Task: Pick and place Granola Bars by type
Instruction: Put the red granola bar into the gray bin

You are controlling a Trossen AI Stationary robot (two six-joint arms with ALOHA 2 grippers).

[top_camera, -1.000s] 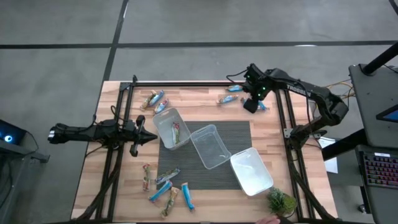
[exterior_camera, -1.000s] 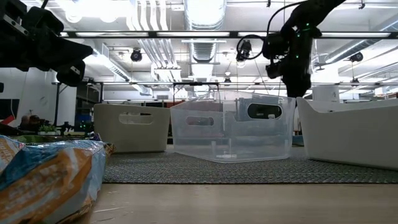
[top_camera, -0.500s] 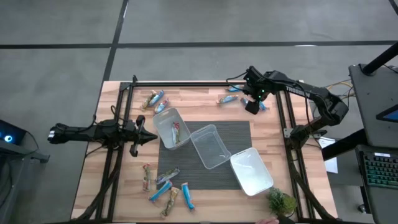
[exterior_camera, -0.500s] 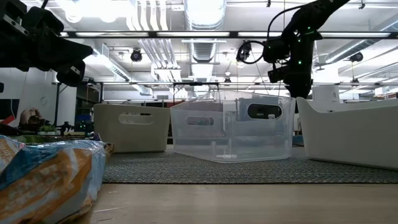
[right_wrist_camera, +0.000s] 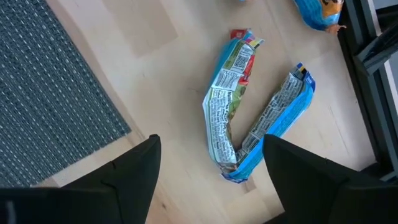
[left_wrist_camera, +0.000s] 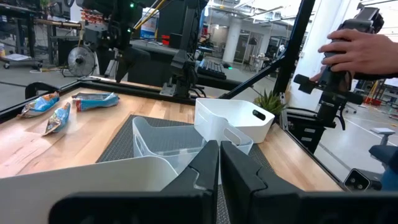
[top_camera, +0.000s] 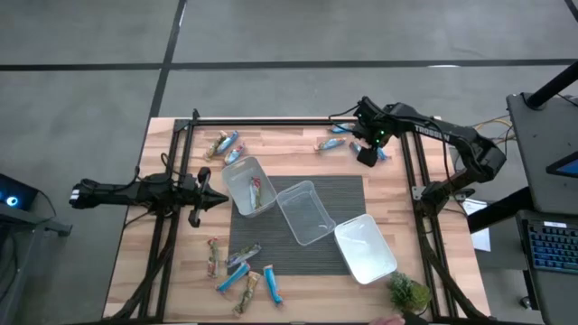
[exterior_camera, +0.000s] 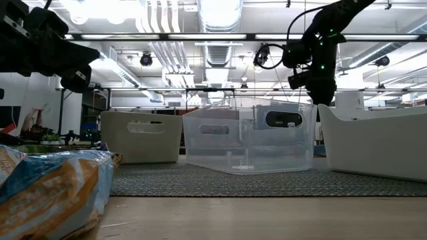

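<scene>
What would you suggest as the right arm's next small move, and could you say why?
Probably lower the right gripper straight down and close on one bar. Its jaws stand open above two granola bars lying in a V on the bare wood, touching at one end, beside the mat. Centring on a single wrapper first seems wise. The left gripper waits shut near the tubs.

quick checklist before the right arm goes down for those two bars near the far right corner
1. Right gripper open: ok.
2. Two bars between its fingers, lying in a V and touching at one end: not ok for a single pick.
3. Gripper above the wood, off the mat: ok.
4. Left gripper shut, parked at the table's left edge: ok.
5. Tubs on the mat, open side up: ok.
6. Which tub takes which type: cannot tell.
</scene>
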